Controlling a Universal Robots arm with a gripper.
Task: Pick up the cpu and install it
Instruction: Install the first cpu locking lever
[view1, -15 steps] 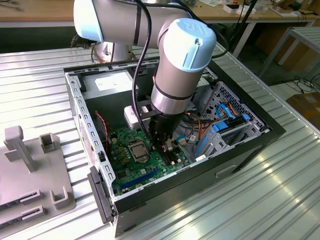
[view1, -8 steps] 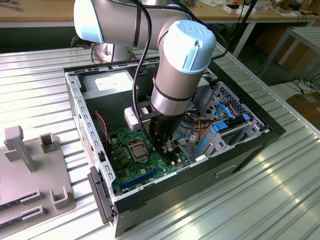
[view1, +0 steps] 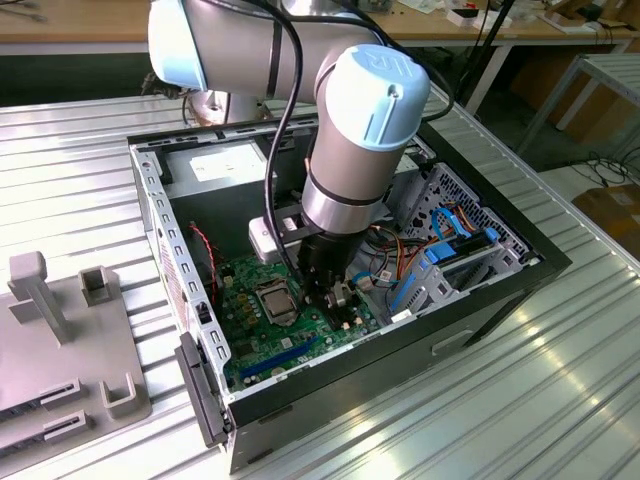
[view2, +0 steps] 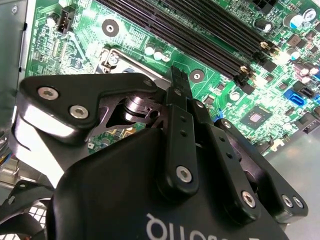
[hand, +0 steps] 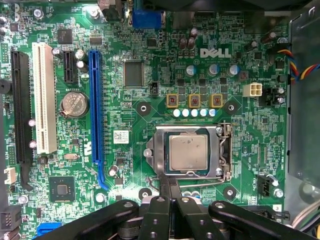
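While hovering this low over the motherboard (hand: 125, 125), take it slow and keep the approach dead vertical, with zero sideways drift. Read the gripper (hand: 170, 185) as pinched narrow in both wrist views, tips together and holding nothing.

Spot the cpu (hand: 188, 152) lying flat inside the metal frame of the socket (hand: 161, 150), silvery top up and edges looking square to the frame. Judging by that, treat it as already in place and not as something to grab.

Find the gripper (view1: 335, 295) in the exterior view at roughly 3 o'clock from the socket (view1: 277, 300), deep inside the open case (view1: 150, 200). In the first wrist view, note the tips just beside the frame's edge. Can't tell if touching or a hair above.

Tips for doing this bit well:
- Press only on the frame hardware, never on the chip's top.
- Stay off the long black memory slots (view2: 200, 35) passing near the tips.
- Mind the cable bundle (view1: 400, 270) at about 3 o'clock from the wrist, an easy snag.
- Back off at any sign of the chip tilting.
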